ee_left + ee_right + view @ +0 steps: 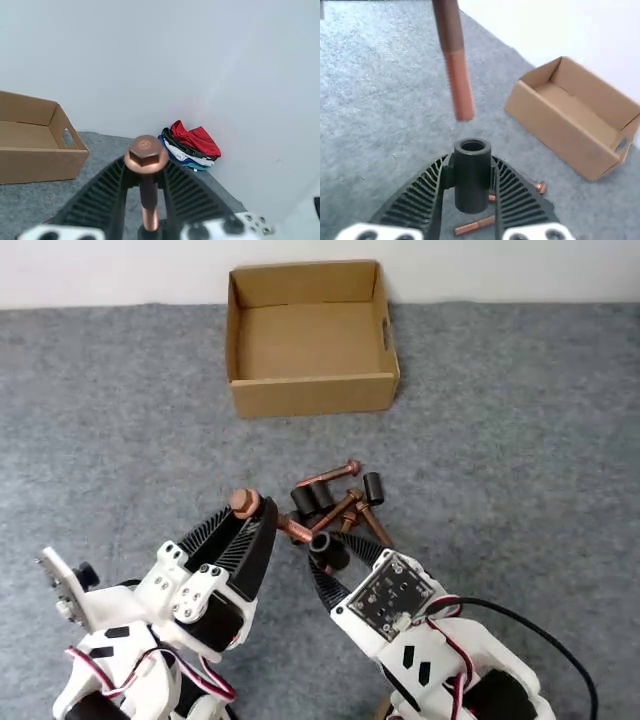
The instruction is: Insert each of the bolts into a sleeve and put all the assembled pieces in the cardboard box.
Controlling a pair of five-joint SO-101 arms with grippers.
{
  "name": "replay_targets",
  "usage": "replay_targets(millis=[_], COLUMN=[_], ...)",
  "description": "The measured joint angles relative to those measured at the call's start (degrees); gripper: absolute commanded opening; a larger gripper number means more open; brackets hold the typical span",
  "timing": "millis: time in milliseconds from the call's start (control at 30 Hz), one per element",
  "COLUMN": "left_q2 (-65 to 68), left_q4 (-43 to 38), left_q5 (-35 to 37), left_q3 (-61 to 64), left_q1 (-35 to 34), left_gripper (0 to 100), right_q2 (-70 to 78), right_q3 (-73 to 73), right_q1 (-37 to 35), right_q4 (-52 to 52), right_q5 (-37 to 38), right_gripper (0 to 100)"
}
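My left gripper (262, 513) (145, 169) is shut on a copper bolt (244, 502) (145, 155), gripping it just below the hex head. The shaft (456, 65) slants down towards my right gripper (325, 552) (471, 167). That gripper is shut on a black sleeve (322, 543) (471, 172) held with its hole facing up. The bolt's threaded tip hangs a little above and beside the sleeve's opening, outside it. Loose bolts and sleeves (340, 498) lie in a heap on the grey carpet just beyond both grippers. The cardboard box (310, 390) (555, 130) (35, 165) stands open farther back, with nothing inside.
Two loose bolts (475, 225) lie on the carpet under my right gripper. A white wall runs behind the box. A pile of folded clothes (192, 145) sits against the wall off to the right. Bare carpet lies on both sides of the heap.
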Motion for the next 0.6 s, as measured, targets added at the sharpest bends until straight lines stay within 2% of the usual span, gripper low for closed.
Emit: replay_targets(millis=[200,600], left_q2=[-0.1,-0.3], left_q4=[0.1,-2.4], left_q5=[-0.1,0.2], left_q3=[1.8,4.5], left_q1=[2.7,1.5], left_gripper=[0,0], right_q2=[0.2,0.2], right_q3=[0.1,0.1], right_q1=[0.0,0.0], right_q4=[-1.8,-1.8], right_q5=[2.1,2.8], right_gripper=[0.9,0.9])
